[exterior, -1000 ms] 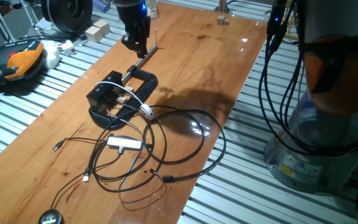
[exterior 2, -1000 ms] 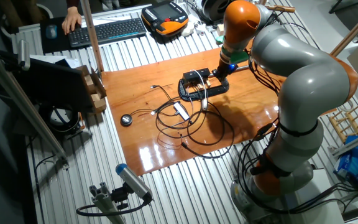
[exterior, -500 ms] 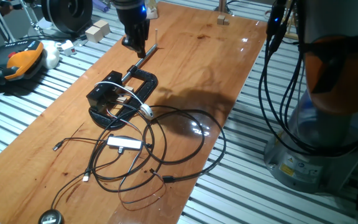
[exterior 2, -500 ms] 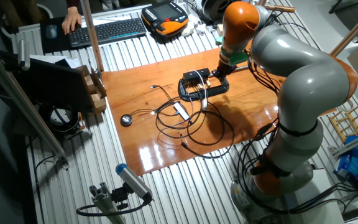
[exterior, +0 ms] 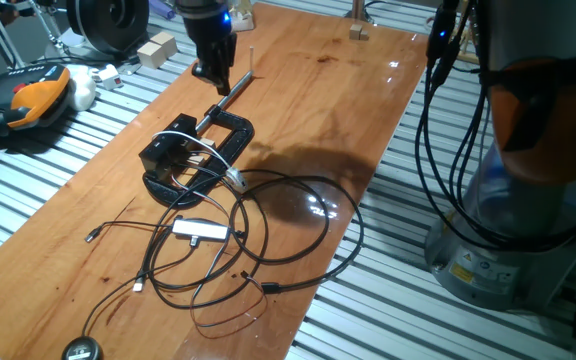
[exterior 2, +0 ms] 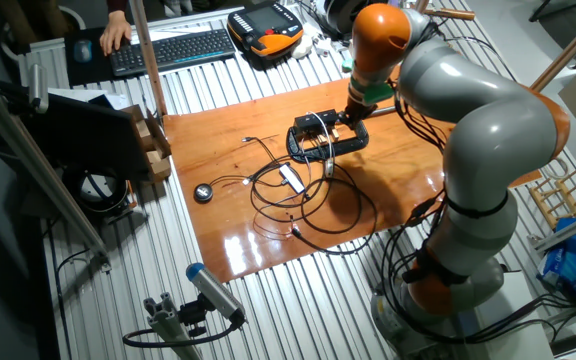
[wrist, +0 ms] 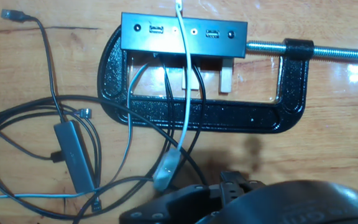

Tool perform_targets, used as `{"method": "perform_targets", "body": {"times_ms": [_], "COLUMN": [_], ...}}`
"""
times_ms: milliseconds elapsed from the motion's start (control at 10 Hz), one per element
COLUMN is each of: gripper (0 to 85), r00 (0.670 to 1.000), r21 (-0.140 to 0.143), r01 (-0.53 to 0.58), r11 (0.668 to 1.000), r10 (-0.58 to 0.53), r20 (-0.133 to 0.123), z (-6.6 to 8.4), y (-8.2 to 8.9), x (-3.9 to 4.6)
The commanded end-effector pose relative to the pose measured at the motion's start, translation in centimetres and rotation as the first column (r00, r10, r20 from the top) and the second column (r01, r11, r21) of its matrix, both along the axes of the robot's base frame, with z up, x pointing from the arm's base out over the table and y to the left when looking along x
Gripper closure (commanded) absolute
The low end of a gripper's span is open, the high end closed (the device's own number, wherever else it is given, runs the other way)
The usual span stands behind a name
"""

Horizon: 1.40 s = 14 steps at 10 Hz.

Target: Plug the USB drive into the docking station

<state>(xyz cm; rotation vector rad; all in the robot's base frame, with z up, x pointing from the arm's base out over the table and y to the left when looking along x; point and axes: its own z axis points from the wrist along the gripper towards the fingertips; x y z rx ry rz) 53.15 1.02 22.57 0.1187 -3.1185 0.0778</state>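
Docking station: black boxy docking station (exterior: 171, 158) on the wooden surface (exterior: 318, 110), at 7 o'clock from the fingers (exterior: 214, 74).
Fingers: shut, nothing visibly held.

Wooden board (exterior: 308, 110) on a ribbed metal table (exterior 2: 268, 300); keyboard (exterior 2: 168, 48) and orange pendant (exterior: 33, 95) at the far edge.

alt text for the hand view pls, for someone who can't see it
Looking down on a black docking station held in a black C-clamp on a wooden table, ports facing the camera. Tangled cables and a slim grey adapter lie left.
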Motion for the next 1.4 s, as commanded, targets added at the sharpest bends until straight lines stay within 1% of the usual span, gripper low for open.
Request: {"method": "perform_targets", "body": {"times_ms": [0, 200, 300, 400, 500, 700, 800, 1000, 1100, 1200, 1300], "gripper": [85.0, 85.0, 85.0, 85.0, 85.0, 85.0, 85.0, 85.0, 85.0, 85.0, 85.0], "r00": [1.000, 1.000, 1.000, 1.000, 1.000, 1.000, 1.000, 1.000, 1.000, 0.999, 0.999], "r21": [0.000, 0.001, 0.005, 0.008, 0.000, 0.000, -0.005, -0.005, -0.006, -0.014, -0.020], "r01": [0.002, 0.002, 0.000, 0.000, -0.001, -0.004, -0.004, 0.003, 0.012, 0.018, 0.021], "r11": [1.000, 1.000, 1.000, 1.000, 1.000, 1.000, 1.000, 1.000, 1.000, 1.000, 1.000], "r10": [-0.002, -0.002, 0.000, 0.000, 0.001, 0.004, 0.004, -0.003, -0.012, -0.017, -0.020], "r20": [0.000, 0.011, 0.011, 0.009, 0.009, 0.012, 0.014, 0.017, 0.024, 0.032, 0.031], "z": [-0.2, -0.9, -1.1, -1.0, -1.0, -0.9, -1.0, -1.5, -1.6, -1.4, -1.2], "y": [0.2, 0.3, 0.3, 0.5, 0.5, 0.3, 0.5, 1.0, 1.2, 1.4, 1.7], "x": [0.20, 0.75, 1.19, 1.57, 1.89, 2.60, 2.90, 3.25, 3.42, 3.62, 3.81]}}
